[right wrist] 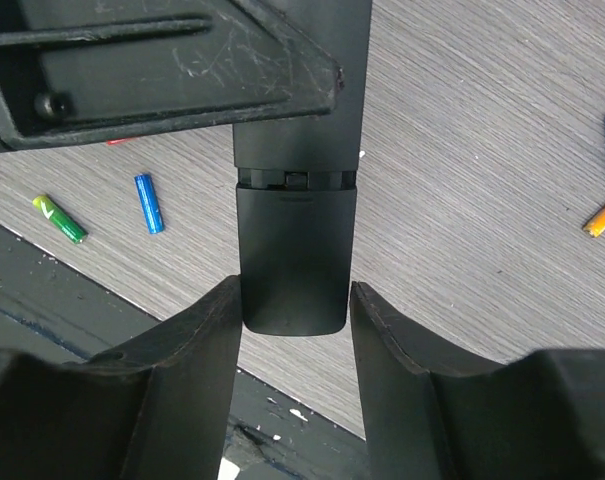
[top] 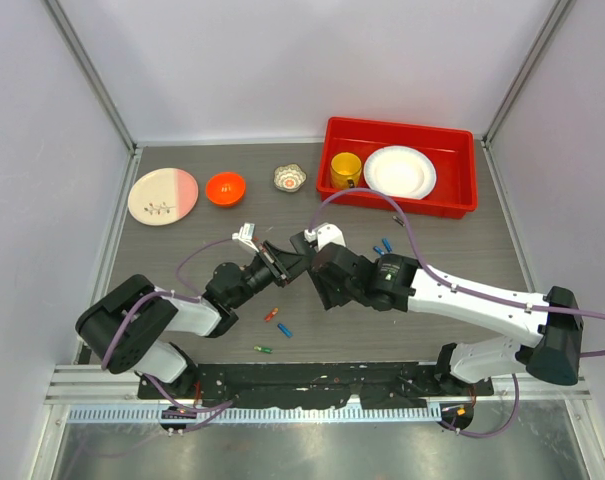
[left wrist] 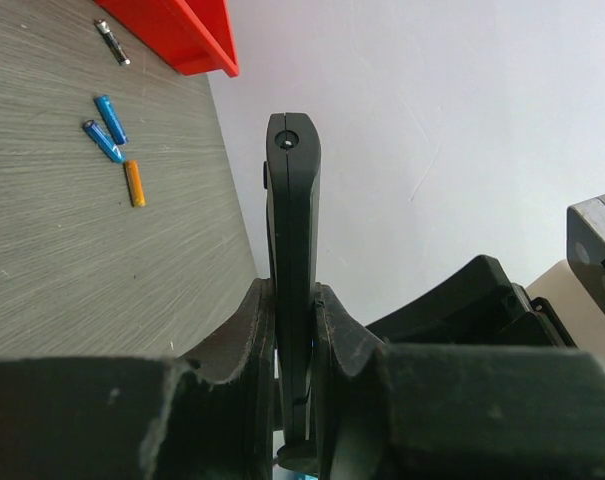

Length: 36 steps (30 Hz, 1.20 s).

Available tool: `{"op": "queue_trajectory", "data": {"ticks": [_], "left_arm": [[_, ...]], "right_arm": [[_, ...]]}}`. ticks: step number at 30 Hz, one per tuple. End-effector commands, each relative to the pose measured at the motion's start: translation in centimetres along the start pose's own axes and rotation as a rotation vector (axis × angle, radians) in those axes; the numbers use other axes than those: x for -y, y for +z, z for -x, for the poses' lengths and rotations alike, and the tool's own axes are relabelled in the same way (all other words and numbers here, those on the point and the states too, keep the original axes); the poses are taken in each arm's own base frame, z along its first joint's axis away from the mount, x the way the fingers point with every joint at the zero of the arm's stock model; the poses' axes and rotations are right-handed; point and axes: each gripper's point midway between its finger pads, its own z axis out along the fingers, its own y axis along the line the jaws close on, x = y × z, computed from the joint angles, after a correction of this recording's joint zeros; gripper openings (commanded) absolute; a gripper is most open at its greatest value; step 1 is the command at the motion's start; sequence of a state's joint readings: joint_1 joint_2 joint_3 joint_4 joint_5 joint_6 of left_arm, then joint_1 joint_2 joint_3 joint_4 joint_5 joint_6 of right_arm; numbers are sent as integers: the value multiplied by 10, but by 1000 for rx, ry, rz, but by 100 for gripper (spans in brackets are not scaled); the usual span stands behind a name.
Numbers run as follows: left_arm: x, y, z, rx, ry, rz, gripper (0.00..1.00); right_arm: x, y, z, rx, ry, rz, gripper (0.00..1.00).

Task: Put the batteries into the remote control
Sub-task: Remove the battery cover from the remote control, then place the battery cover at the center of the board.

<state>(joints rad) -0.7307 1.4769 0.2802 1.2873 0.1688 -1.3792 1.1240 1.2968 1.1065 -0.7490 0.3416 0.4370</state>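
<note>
I hold the remote control (top: 290, 255), a slim black bar, above the table's middle. My left gripper (left wrist: 294, 330) is shut on its flat faces, and the remote control (left wrist: 294, 230) stands edge-on out of the jaws. My right gripper (right wrist: 294, 310) straddles the rounded end of the remote control (right wrist: 294, 260); one finger touches its side, while the other stands a sliver off. Loose batteries lie on the table: a green one (right wrist: 60, 218), a blue one (right wrist: 149, 203), an orange one (left wrist: 134, 183) and two blue ones (left wrist: 110, 118).
A red bin (top: 452, 140) at the back right holds a yellow cup (top: 345, 171) and a white plate (top: 400, 172). An orange bowl (top: 225, 187), a pink and cream plate (top: 163, 195) and a small patterned cup (top: 290, 178) stand along the back. A black rail (top: 312, 378) runs along the near edge.
</note>
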Motion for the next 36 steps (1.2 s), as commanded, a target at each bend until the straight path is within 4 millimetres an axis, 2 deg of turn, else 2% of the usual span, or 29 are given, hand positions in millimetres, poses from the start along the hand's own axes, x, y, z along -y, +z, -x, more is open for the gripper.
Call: {"op": "queue_trajectory", "data": {"ticks": [1, 5, 8, 14, 18, 20, 22, 24, 26, 27, 28, 29, 30, 31, 34, 36], "left_arm": [[56, 3, 14, 45, 44, -220, 0], [55, 2, 14, 48, 48, -220, 0], [52, 3, 16, 55, 65, -209, 0], [42, 4, 18, 57, 107, -151, 0], [41, 4, 25, 73, 126, -140, 0], [39, 3, 30, 86, 128, -132, 0], [36, -1, 34, 93, 127, -122, 0], [35, -8, 42, 110, 130, -113, 0], [24, -16, 44, 102, 123, -69, 0], [32, -22, 45, 106, 128, -83, 0], [25, -24, 43, 95, 121, -48, 0], [24, -28, 41, 78, 128, -39, 0], [36, -32, 41, 77, 143, -65, 0], [30, -35, 37, 58, 143, -34, 0], [37, -48, 34, 59, 186, -44, 0], [37, -54, 38, 91, 206, -43, 0]], "right_arm": [[-1, -7, 15, 41, -6, 0, 49], [0, -10, 14, 37, -15, 3, 40], [1, -16, 18, 50, -10, 6, 37], [1, -33, 27, 82, 6, 35, 36], [3, -39, 26, 84, 11, 41, 36], [8, -42, 26, 96, 18, 23, 36], [23, -39, 23, 105, 27, -45, 36], [42, -29, 13, 100, 57, -117, 36], [64, -14, 4, 87, 126, -176, 34], [69, 1, -8, 69, 160, -168, 34], [85, 10, -11, 62, 220, -197, 33], [91, 17, -14, 61, 256, -200, 33], [97, 29, -21, 57, 288, -210, 32], [108, 34, -22, 55, 327, -229, 31], [117, 55, -28, 19, 339, -254, 30], [119, 63, -25, 7, 332, -259, 30]]}}
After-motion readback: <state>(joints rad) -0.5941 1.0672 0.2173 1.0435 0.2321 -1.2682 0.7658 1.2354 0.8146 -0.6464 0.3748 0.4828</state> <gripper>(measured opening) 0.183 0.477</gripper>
